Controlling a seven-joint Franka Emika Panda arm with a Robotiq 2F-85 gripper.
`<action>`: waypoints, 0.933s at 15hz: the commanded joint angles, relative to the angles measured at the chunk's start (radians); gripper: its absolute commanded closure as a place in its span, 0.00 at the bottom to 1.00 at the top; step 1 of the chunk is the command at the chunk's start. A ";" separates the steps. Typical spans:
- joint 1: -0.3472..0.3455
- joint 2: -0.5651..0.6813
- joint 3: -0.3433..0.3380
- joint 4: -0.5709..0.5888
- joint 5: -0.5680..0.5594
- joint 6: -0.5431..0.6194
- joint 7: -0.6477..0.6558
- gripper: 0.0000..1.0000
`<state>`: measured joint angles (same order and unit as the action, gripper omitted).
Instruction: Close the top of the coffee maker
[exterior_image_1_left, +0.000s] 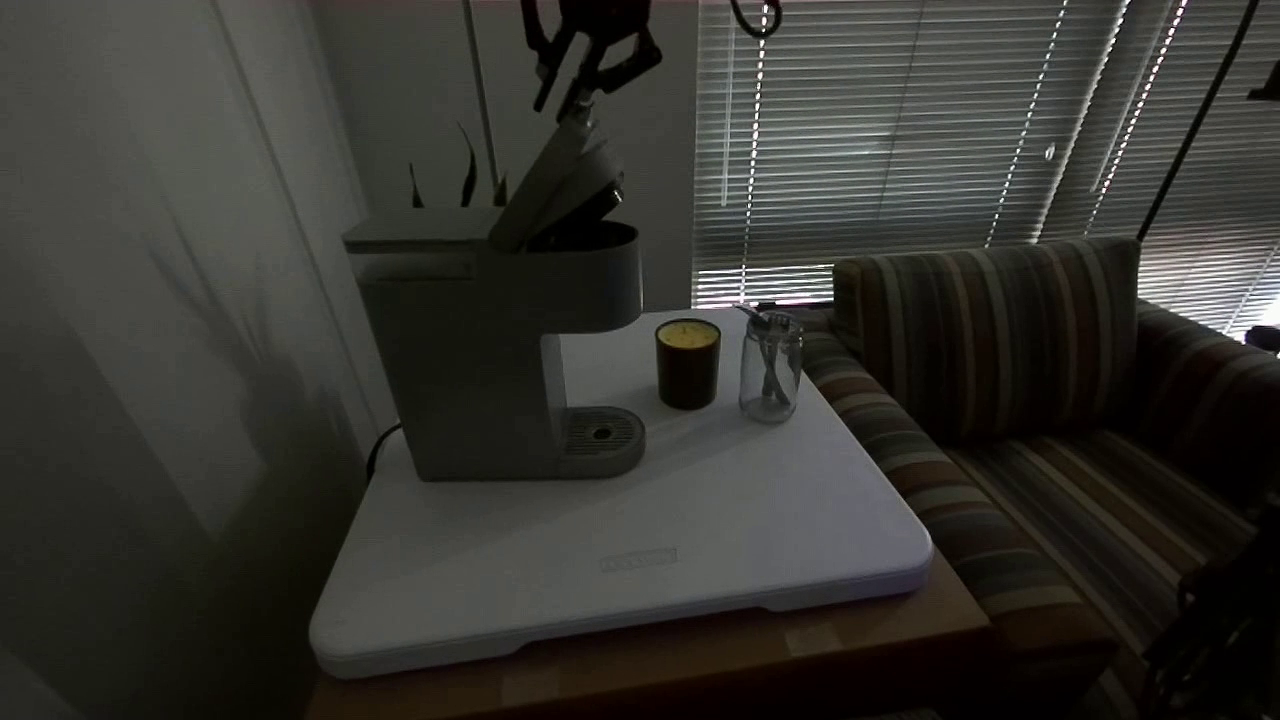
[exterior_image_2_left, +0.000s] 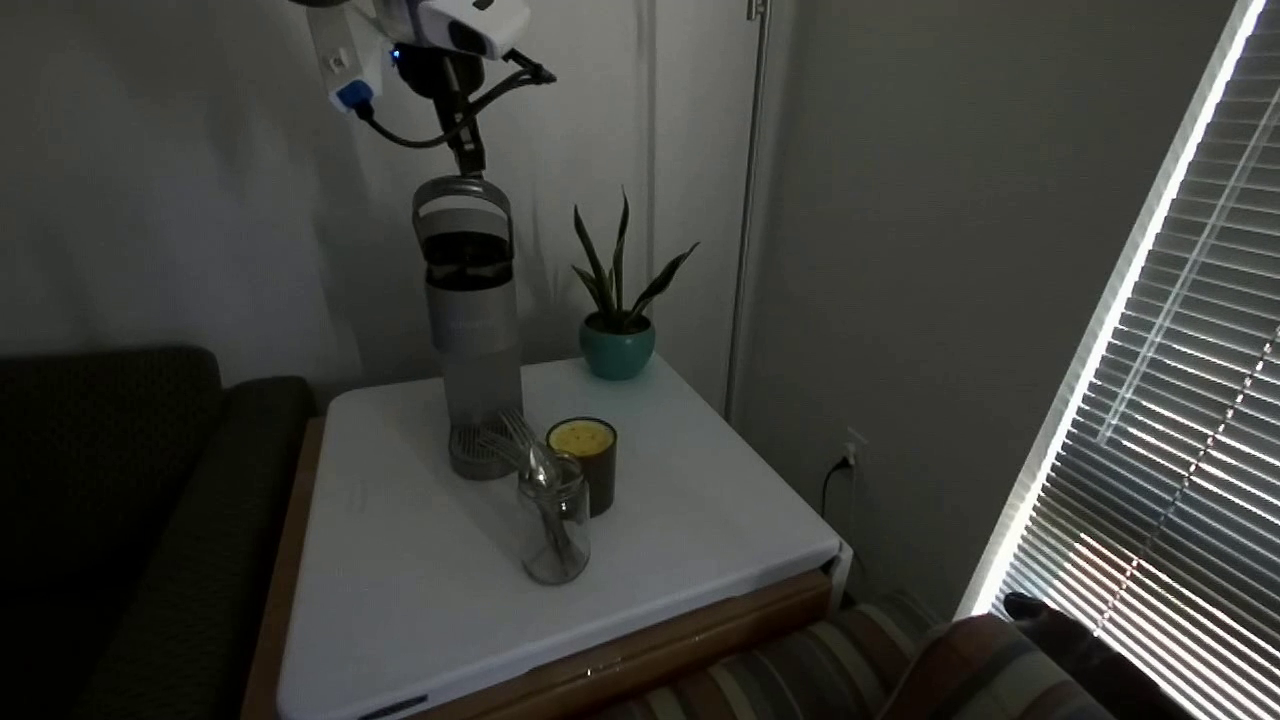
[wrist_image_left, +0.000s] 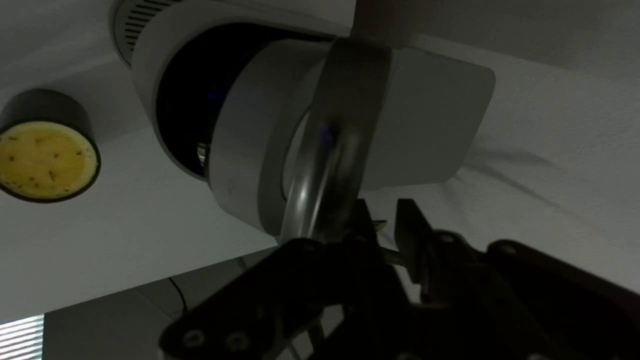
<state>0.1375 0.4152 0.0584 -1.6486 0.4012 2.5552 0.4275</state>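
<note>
The grey coffee maker stands on the white tabletop, and it also shows in an exterior view and the wrist view. Its top is raised and tilted back, with the dark opening showing under it. The top's shiny curved front band shows in the wrist view and in an exterior view. My gripper is above the raised top's upper edge. In the wrist view my gripper has its fingers apart with nothing between them. One finger is right beside the band; whether it touches is unclear.
A dark candle jar with yellow wax and a clear glass with forks stand near the drip base. A potted plant stands behind. A wall is close beside the white tabletop. A striped armchair adjoins it.
</note>
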 joint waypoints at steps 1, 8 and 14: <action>-0.019 -0.050 0.023 -0.102 0.020 0.020 -0.019 0.97; -0.016 -0.127 -0.011 -0.250 -0.008 0.105 0.021 1.00; -0.043 -0.148 0.011 -0.376 0.082 0.212 0.011 1.00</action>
<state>0.1244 0.3044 0.0473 -1.9309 0.4322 2.7226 0.4545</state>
